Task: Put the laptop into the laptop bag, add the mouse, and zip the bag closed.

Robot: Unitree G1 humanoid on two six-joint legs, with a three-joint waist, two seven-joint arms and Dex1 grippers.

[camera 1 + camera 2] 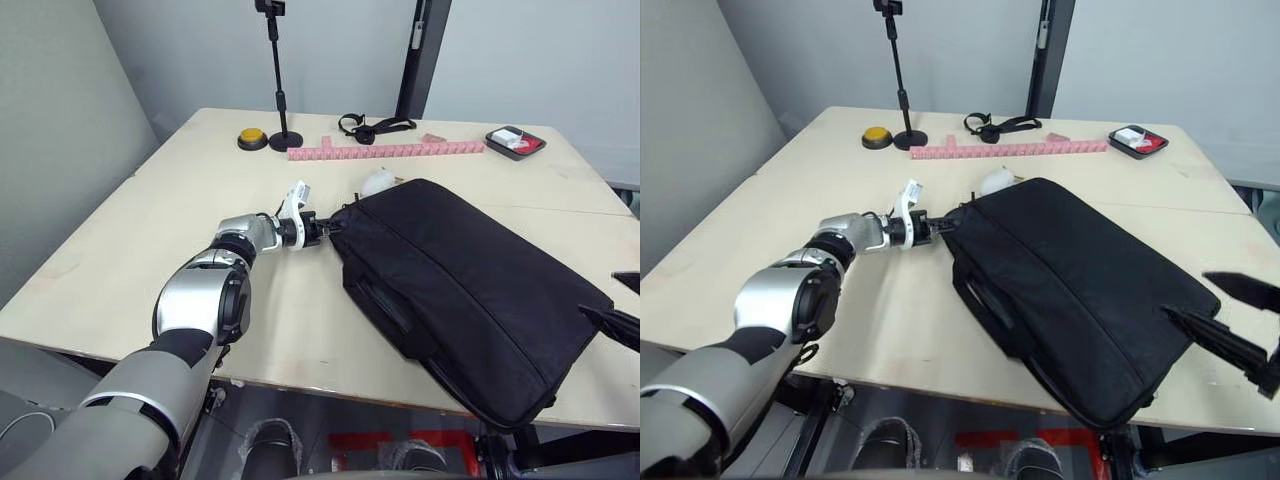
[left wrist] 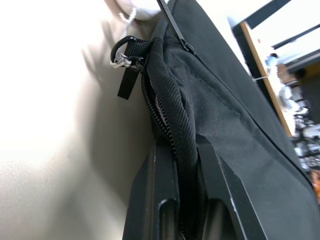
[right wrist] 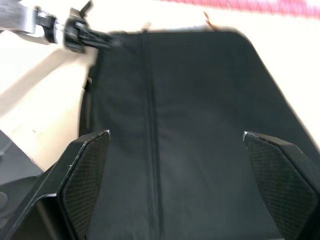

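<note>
While the laptop bag [image 1: 455, 295] lies flat and askew across the near right part of the table [image 1: 150, 230], its far left corner sits inside the left gripper [image 1: 322, 231]. In the left wrist view the two black fingers [image 2: 150, 200] are pressed together on the bag's zippered edge [image 2: 172, 115], just short of the zip pull [image 2: 126, 80]. Over the bag's near right end, at the table's edge, the right gripper [image 1: 1240, 320] hovers with its fingers [image 3: 85, 170] spread wide and nothing between them. A white rounded thing [image 1: 378, 182] peeks out just behind the bag's far edge; what it is cannot be told. Farther back lie a pink ruler-like strip [image 1: 385, 151], a yellow button [image 1: 251, 138], a stand's base [image 1: 286, 141], a black strap [image 1: 372, 127], and a small dark tray [image 1: 516, 143] holding something white and red.
</note>
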